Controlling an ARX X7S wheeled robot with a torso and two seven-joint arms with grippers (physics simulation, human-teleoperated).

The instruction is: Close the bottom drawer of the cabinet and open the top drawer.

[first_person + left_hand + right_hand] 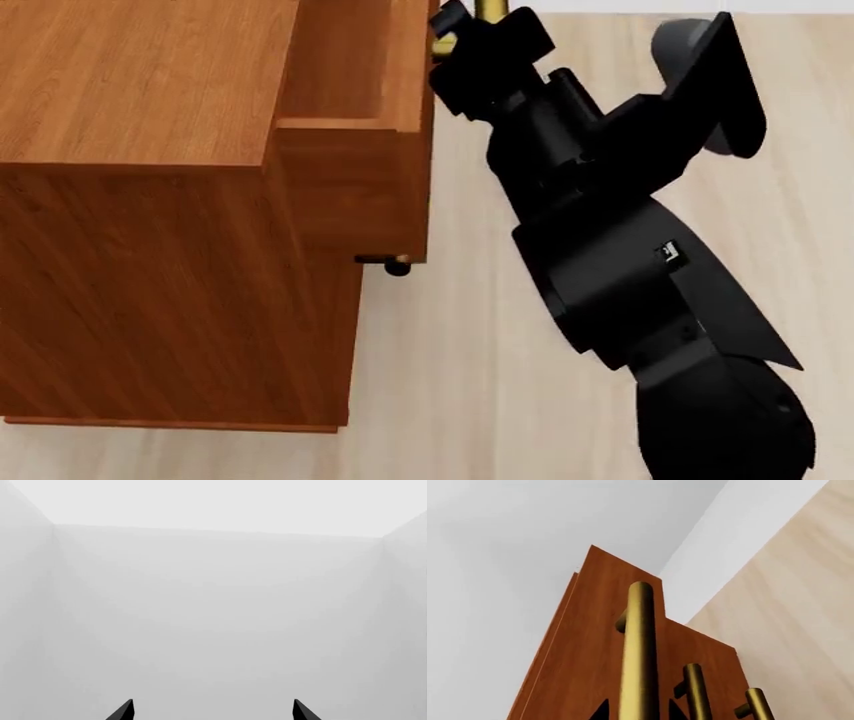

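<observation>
From the head camera I see the boxy reddish-brown wood-grain cabinet [147,200] filling the left side, standing on pale plank flooring [454,380]. Its uppermost reddish-brown wood drawer [354,130] juts out past the cabinet's front face, and the strip of interior I can see holds nothing visible. A brass handle end [396,266] of a lower drawer pokes out under it; that lower front sits well back from the open one, and I cannot tell whether it belongs to the middle or the bottom drawer.

My right gripper [454,45] is up at the top drawer's brass bar handle [639,650]. In the right wrist camera the two dark fingertips [602,711] stand one on each side of that bar, close against it, though I cannot tell whether they actually pinch it. Two further brass bars [697,690] line up beyond.

The floor to the right of the cabinet lies open, apart from my own black arm [641,270].

The left gripper [213,710] faces blank pale walls [213,605], its fingertips spread wide apart, holding nothing.
</observation>
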